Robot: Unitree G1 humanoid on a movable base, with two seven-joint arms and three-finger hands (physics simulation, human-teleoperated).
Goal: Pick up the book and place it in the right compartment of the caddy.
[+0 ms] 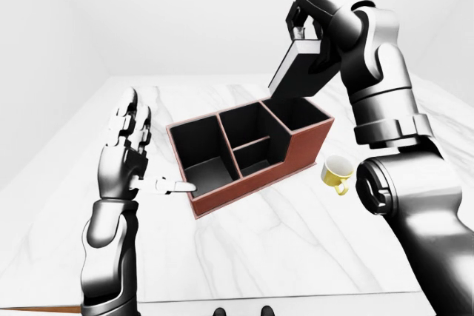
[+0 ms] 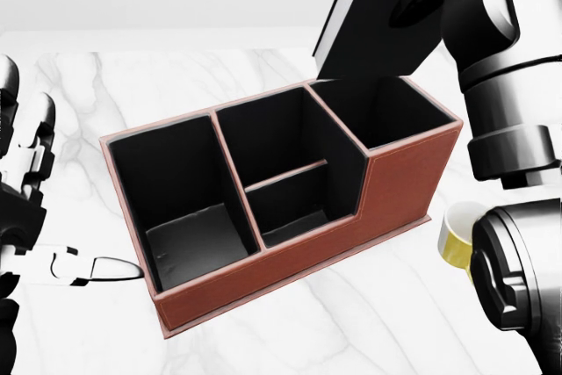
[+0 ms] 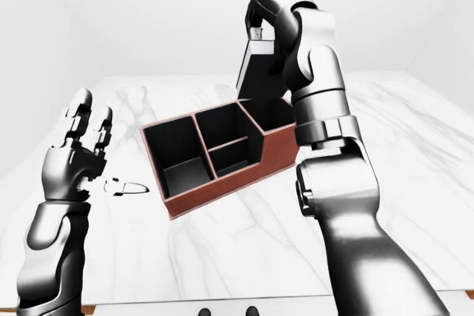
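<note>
Above the caddy (image 2: 290,243) — book (image 1: 300,72) in right robot hand (image 1: 305,26).

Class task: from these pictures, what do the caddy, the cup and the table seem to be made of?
Caddy: probably leather or leatherette, matte reddish-brown with a stitched-looking rim and black lining. Cup: likely glazed ceramic, glossy yellow outside, white inside. Table: marble-look, white with grey veins, smooth.
</note>
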